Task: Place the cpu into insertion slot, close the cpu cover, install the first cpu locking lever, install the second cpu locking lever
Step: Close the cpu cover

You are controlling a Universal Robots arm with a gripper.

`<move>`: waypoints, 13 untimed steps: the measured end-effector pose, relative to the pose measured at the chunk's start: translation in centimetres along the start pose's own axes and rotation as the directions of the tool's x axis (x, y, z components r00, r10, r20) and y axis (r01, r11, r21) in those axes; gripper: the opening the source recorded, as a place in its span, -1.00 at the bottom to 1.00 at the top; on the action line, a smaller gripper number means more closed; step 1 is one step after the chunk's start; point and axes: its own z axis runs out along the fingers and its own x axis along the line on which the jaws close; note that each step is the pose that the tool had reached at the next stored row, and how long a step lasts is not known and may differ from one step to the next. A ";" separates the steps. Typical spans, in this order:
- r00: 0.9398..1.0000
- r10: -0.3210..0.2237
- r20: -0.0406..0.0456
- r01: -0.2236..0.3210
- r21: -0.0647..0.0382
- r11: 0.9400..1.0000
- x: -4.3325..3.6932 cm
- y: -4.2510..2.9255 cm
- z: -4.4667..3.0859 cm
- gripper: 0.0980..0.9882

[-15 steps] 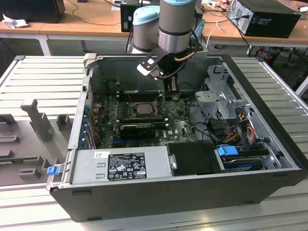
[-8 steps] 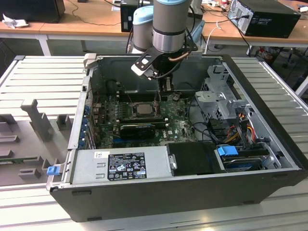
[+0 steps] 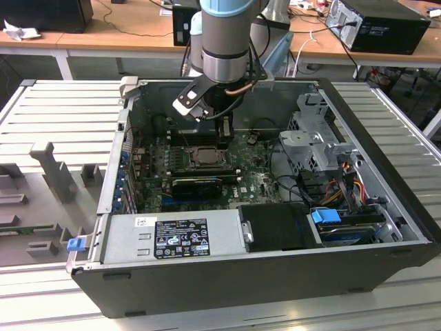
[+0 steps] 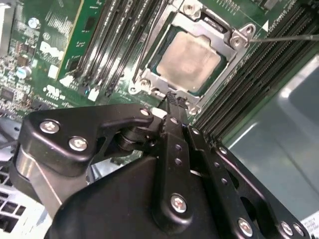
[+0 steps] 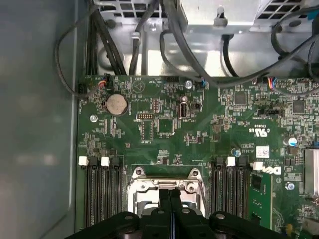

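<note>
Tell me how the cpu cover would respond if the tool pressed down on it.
The cpu cover looks like thin sheet metal, so it is probably light and stiff with slight spring. It lies flat around the cpu, so a push would likely seat it, not slide it. Its bare metal looks smooth, possibly slippery under the tool.

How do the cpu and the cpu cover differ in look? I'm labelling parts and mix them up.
The cpu is a solid square with a pale tan-silver face; the cpu cover is a grey metal frame with an open centre. The cpu cover is larger and surrounds the cpu. Both are square and lie flat.
</note>
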 end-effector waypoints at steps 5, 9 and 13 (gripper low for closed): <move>1.000 -0.004 0.000 0.004 0.001 1.000 0.00 -1.68 0.42 -0.98; 1.000 -0.004 0.000 0.004 0.001 1.000 0.01 -2.41 0.38 -0.98; 1.000 -0.004 0.000 0.004 0.001 1.000 0.01 -2.79 0.36 -0.98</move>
